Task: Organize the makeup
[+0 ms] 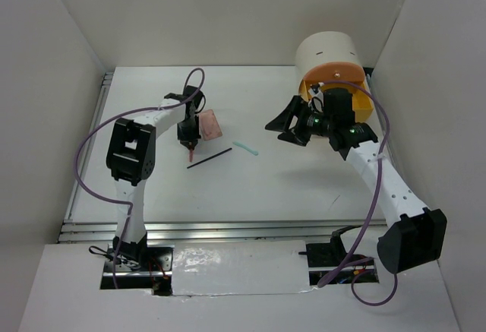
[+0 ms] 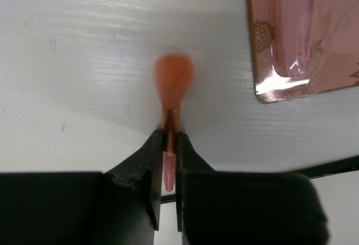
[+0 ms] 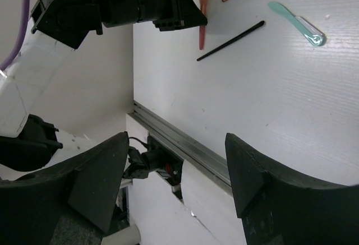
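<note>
The left gripper (image 2: 168,144) has its jaws clamped on the handle of the brush (image 2: 173,79). The long axis of the brush runs straight out from the jaws, with the bristles in front. The pink palette (image 2: 303,32) lies ahead and to one side, apart from it and cut off by the edge. The right gripper (image 3: 179,172) has its jaws wide apart, with nothing between them. The black pencil (image 3: 231,41) and the mint stick (image 3: 297,23) lie well ahead of it, nearer to the left arm. The bristles are blurred, so I cannot tell whether they touch the table (image 2: 67,88).
</note>
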Robot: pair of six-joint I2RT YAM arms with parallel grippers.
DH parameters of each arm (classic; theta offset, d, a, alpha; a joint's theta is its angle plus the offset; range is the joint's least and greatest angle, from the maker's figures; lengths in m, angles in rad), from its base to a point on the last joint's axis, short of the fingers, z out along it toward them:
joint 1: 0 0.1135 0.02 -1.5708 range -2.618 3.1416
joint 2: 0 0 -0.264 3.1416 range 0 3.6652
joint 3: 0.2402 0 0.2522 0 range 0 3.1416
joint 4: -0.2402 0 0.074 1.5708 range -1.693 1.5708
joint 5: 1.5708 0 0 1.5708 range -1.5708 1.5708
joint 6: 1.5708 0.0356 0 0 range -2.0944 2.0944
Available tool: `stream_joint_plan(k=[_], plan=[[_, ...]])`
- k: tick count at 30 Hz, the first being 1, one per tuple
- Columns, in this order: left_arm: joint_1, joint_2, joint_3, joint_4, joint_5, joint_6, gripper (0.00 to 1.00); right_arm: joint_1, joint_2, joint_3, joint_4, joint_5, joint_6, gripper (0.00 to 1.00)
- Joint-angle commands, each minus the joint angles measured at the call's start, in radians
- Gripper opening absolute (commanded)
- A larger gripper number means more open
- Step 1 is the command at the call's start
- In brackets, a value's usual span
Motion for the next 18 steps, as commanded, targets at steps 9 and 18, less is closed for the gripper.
stream_joint_plan(k=[9, 18], plan=[[-0.007, -0.176, -0.080, -0.036, -0.075, -0.065, 0.00, 0.004, 0.000, 0.083, 0.012, -0.023, -0.009, 0.76], [-0.028, -0.362, 0.137, 0.123, 0.558, -0.062, 0.00, 0.001, -0.007, -0.039, 0.251, -0.125, -0.020, 0.74]])
